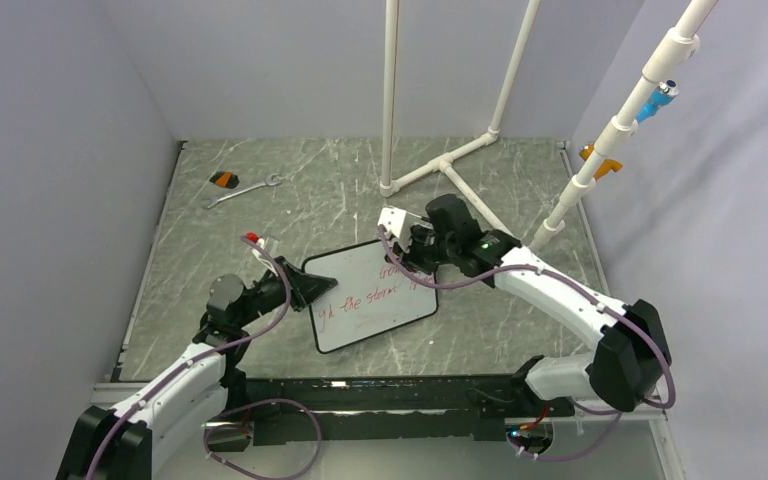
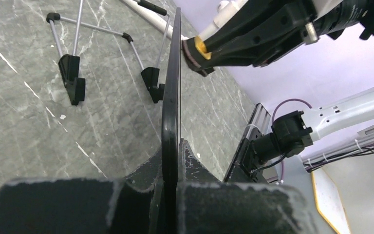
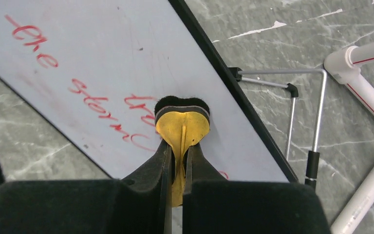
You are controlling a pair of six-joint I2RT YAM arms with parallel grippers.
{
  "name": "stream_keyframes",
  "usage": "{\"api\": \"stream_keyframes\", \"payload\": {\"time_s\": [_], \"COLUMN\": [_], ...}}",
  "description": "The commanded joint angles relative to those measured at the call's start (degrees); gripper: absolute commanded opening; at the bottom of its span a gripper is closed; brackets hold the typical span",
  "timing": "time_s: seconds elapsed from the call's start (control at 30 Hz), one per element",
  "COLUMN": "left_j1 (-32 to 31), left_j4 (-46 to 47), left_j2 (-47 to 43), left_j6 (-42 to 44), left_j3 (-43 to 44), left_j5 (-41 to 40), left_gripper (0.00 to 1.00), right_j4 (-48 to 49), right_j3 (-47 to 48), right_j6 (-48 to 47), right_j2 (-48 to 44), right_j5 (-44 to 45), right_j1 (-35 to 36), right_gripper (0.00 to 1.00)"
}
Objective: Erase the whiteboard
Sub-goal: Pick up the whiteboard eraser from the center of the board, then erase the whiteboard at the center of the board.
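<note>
Whiteboard [image 1: 372, 297] sits mid-bench betw. the two arms, propped at a tilt. The legs of its wire stand [image 2: 72, 78] show on the bench behind its far edge. Thin black frame, white face w/ red handwriting. "the storm" reads clearly in the middle line. The word before it, the one after, and a short word at upper right starting "go" are too scrawled or covered to read.

Left fingers [image 1: 318, 288] are clenched on the board's left edge, frame pinched betw. them; left wrist view shows the board edge-on. Right fingers [image 3: 177, 161] are clamped on a yellow eraser [image 3: 182, 124] w/ black felt pad. The pad is pressed on the board face near its upper right, right over the red writing.

Bench [image 1: 340, 200] is grey, marble-look. Far left on it lies a silver wrench [image 1: 245, 190] and, just beside its handle end, a small orange-and-black item [image 1: 223, 180]; can't tell what. A white PVC pipe frame [image 1: 440, 165] stands at the back, near the board's far side.
</note>
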Motion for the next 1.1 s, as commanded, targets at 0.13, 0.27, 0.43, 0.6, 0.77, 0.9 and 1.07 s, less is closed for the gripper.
{"api": "stream_keyframes", "payload": {"time_s": [0.13, 0.27, 0.43, 0.6, 0.77, 0.9, 1.07], "left_j1": [-1.1, -1.1, -1.1, -1.1, -1.1, -1.1, -1.1], "left_j4": [1.8, -0.7, -2.0, -1.1, 0.7, 0.7, -0.5], "left_j2": [-3.4, -5.7, -6.8, -5.1, -3.0, -2.9, -3.6], "left_j6": [-1.5, -0.7, 0.4, 1.3, 1.0, 1.2, 1.7], "left_j3": [0.4, 0.1, -0.4, -0.3, 0.1, -0.1, -0.1], "left_j5": [-4.8, -6.1, -6.1, -4.7, -3.4, -3.3, -3.1], "left_gripper": [0.00, 0.00, 0.00, 0.00, 0.00, 0.00, 0.00], "right_j4": [6.3, 4.8, 10.9, 14.8, 12.7, 9.6, 7.1], "right_j3": [-2.4, -2.4, -1.7, -2.9, -2.5, -1.2, 2.6], "right_j6": [0.7, -1.6, 2.0, 5.8, 6.4, 5.6, 8.0], "right_j2": [3.4, 6.4, 8.5, 6.4, 7.4, 8.3, 9.8], "right_j5": [11.6, 12.5, 27.8, 31.9, 24.9, 17.3, 12.3], "right_j1": [10.9, 15.6, 13.9, 8.9, 9.1, 12.2, 13.4], "right_gripper": [0.00, 0.00, 0.00, 0.00, 0.00, 0.00, 0.00]}}
